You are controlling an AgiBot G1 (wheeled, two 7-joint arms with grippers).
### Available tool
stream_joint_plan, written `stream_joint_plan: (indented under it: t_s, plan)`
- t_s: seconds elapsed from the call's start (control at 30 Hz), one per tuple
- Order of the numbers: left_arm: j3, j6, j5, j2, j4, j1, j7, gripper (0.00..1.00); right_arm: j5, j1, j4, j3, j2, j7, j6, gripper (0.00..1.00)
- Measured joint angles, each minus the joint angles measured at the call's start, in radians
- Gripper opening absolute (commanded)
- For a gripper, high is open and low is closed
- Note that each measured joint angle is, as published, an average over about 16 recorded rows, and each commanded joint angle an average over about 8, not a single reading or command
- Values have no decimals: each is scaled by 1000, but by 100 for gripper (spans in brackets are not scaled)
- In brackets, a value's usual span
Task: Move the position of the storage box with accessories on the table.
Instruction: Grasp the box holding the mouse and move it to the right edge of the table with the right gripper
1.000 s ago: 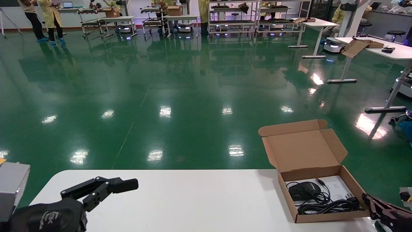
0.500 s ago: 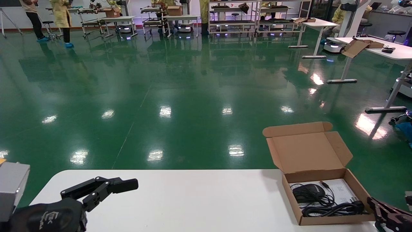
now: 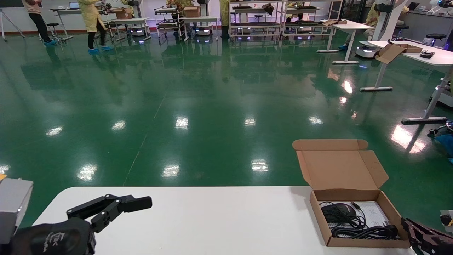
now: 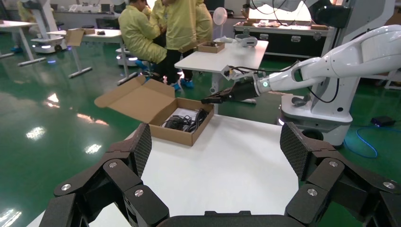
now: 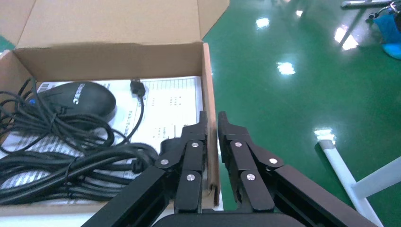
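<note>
The storage box, brown cardboard with its flap lid standing open, sits at the right end of the white table. Inside lie a black mouse, a coiled black cable and a white printed sheet. My right gripper is shut on the box's right side wall, one finger inside and one outside; in the head view it shows at the box's near right corner. My left gripper rests open and empty over the table's left end, far from the box.
The box lies close to the table's far and right edges, with green floor beyond. A grey block stands at the far left. Other white tables, shelving and people in yellow coats are farther off.
The box has shifted a little to the right and turned so its sides run squarer to the table edge, with the right gripper still on its wall. The left arm has not moved.
</note>
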Motion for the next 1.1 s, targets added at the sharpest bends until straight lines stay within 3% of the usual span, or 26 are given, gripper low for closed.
stream_joint_plan:
  t_s: [0.63,1.1]
  plan:
    - [0,0,0,0,0,0,0,100,-2,24,-9,-2,-28,-14,156,100]
    - [0,0,0,0,0,0,0,100,7,56,19,4,1,-8,121,100]
